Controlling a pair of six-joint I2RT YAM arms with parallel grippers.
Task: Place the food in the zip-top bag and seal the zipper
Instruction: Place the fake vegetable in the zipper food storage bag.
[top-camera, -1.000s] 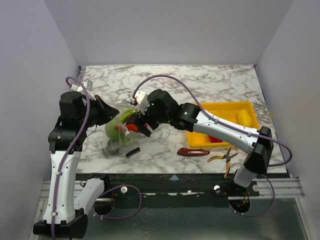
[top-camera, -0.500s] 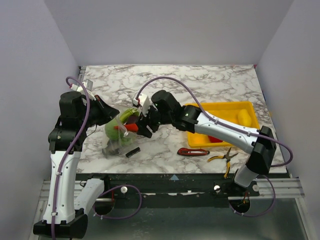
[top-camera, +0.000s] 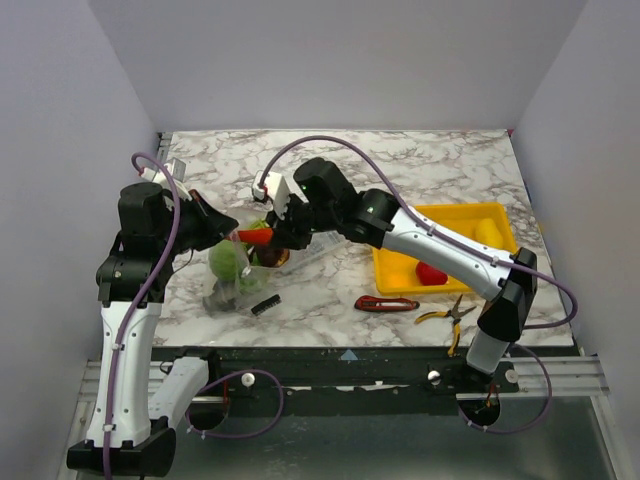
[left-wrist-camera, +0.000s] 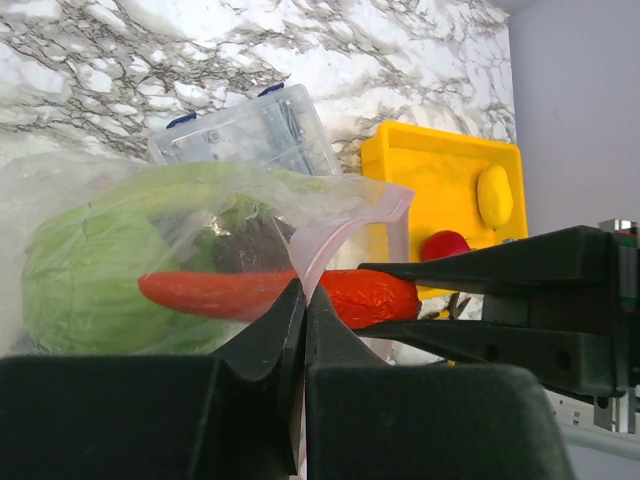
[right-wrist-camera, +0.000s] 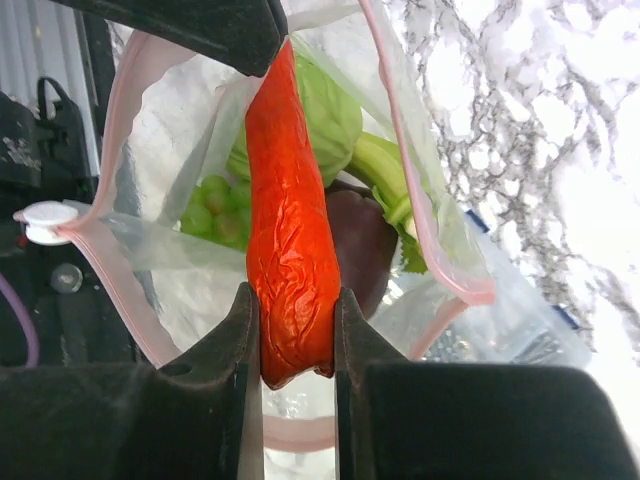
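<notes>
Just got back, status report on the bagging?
Left gripper shut on zip-top bag rim. Right gripper shut on red chili, tip inside mouth. Red tomato, yellow fruit in yellow tray.

The mouth of the zip-top bag (right-wrist-camera: 160, 250) stands open, but little room is left in it. The red chili (right-wrist-camera: 292, 240), clamped in the right gripper (right-wrist-camera: 295, 340), runs through its middle, and the left gripper (left-wrist-camera: 303, 300) pinches the zipper (left-wrist-camera: 350, 225) edge. Deeper in, cabbage (right-wrist-camera: 330, 110), grapes (right-wrist-camera: 210, 210) and eggplant (right-wrist-camera: 365, 245) crowd the space. A clear compartment box (left-wrist-camera: 250, 130) lies just right of the bag. The yellow tray (top-camera: 400, 272), knife (top-camera: 385, 303) and pliers (top-camera: 445, 315) occupy the right front. The far part of the marble table (top-camera: 420, 165) offers open passage.
</notes>
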